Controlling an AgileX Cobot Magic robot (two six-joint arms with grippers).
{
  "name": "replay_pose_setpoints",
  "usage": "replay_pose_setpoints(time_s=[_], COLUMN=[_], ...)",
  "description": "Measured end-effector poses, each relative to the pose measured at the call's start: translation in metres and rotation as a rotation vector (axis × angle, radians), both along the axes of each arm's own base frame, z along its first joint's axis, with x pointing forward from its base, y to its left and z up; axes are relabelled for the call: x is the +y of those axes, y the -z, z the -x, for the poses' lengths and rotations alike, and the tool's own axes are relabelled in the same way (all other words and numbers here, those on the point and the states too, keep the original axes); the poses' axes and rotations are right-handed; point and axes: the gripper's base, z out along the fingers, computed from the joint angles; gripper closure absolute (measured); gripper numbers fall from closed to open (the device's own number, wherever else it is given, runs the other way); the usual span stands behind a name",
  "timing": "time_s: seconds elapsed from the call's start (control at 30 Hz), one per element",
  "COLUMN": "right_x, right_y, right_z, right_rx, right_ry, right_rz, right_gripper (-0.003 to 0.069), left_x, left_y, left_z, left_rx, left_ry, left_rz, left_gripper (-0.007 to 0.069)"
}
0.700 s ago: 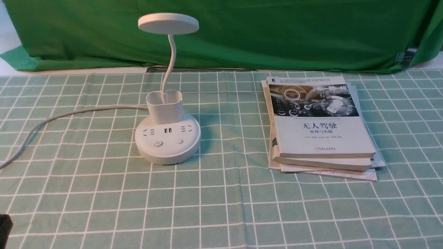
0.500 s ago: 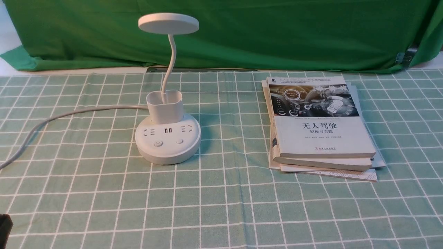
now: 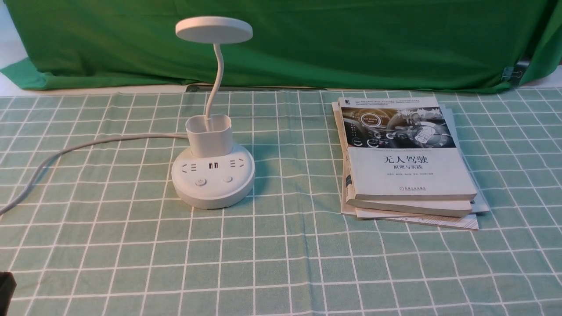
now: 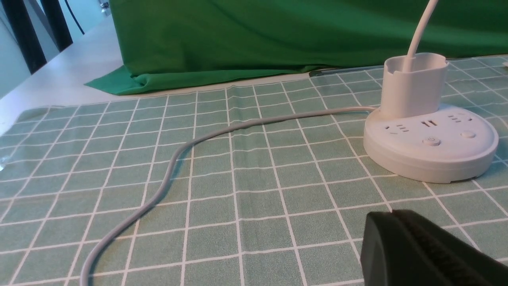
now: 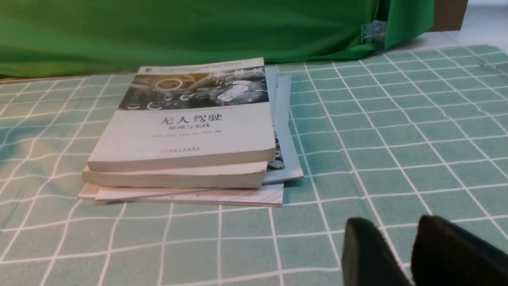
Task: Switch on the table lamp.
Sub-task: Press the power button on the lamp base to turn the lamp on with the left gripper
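Left black pincer (image 4: 391, 214) clenched, right pincer (image 5: 391, 223) released. Likely pre-approach; next, press round white power button (image 3: 200, 182) on white gooseneck lamp (image 3: 213, 199), ahead-right of left pincer.

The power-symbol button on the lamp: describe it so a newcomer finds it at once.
On the green checked tablecloth, left of the book stack, stands a white plastic lamp with a disc head. Two small round white buttons sit on its round base, below the sockets. The left button alone bears a power symbol.
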Motion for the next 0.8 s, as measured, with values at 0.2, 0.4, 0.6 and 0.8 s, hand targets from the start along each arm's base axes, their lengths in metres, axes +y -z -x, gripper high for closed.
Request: replay_pose_setpoints(time_s=[0.2, 0.4, 0.6, 0.8], right_x=[0.0000, 0.0000, 0.0000, 0.0000], right_y=[0.0000, 0.0000, 0.0000, -0.0001], right_z=[0.0000, 0.0000, 0.0000, 0.0000], right_rx=[0.000, 0.000, 0.000, -0.001], right_ry=[0.000, 0.000, 0.000, 0.000], right_rz=[0.000, 0.000, 0.000, 0.000], right_gripper=[0.0418, 0.0418, 0.0418, 0.0418], left_x=[0.0000, 0.0000, 0.0002, 0.0002], left_y=[0.0000, 0.0000, 0.0000, -0.0013], left_z=[0.0000, 0.0000, 0.0000, -0.0002], left_rx=[0.000, 0.000, 0.000, -0.015], left_ry=[0.000, 0.000, -0.001, -0.001], left_rz=[0.000, -0.001, -0.008, -0.011], left_gripper=[0.0603, 0.0603, 0.0603, 0.0603])
